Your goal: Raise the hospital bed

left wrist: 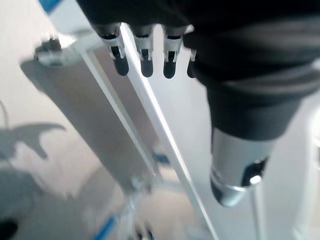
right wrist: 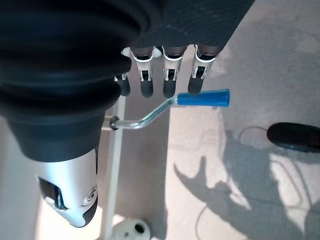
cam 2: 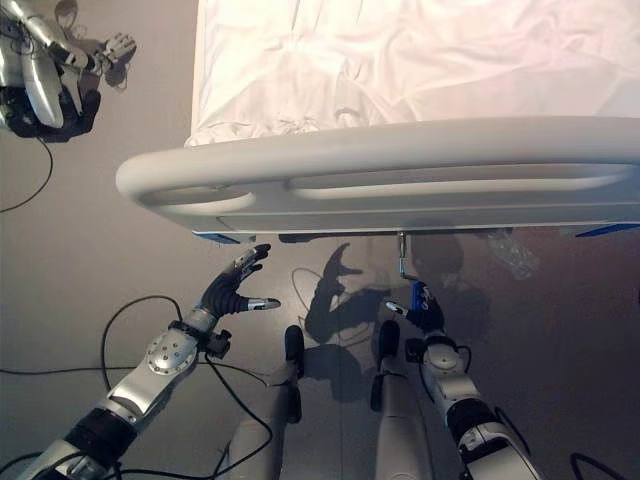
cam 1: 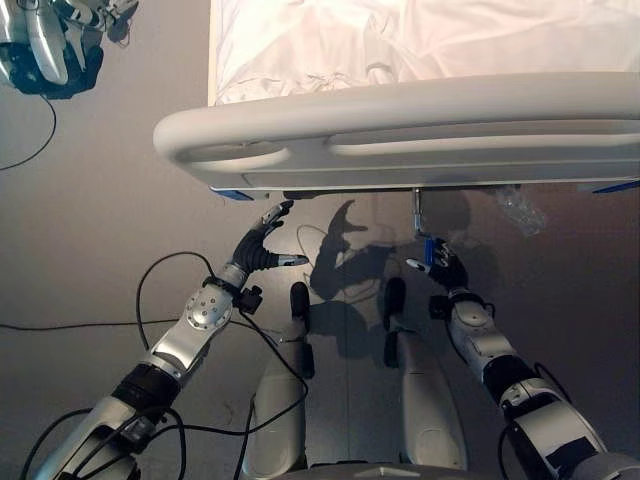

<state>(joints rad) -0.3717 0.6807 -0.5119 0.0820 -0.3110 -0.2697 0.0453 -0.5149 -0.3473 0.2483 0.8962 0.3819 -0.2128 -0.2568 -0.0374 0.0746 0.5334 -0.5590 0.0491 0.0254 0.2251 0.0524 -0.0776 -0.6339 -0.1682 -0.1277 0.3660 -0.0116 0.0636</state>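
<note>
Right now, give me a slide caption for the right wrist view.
Right hand with fingers straight, poised just above the blue-gripped crank handle under the hospital bed, not yet grasping it.

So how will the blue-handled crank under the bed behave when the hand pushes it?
The crank is a bent metal rod, so probably stiff. It will likely swing around its pivot rather than slide. The smooth blue grip may slip under the right hand, whose fingers are not yet curled round it.

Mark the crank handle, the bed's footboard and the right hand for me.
crank handle (right wrist: 204,98), right wrist view, on its blue grip.
footboard (cam 1: 420,125), left eye view, on the pale top rail.
right hand (cam 1: 446,268), left eye view, on the dark back of the hand beside the crank.
</note>
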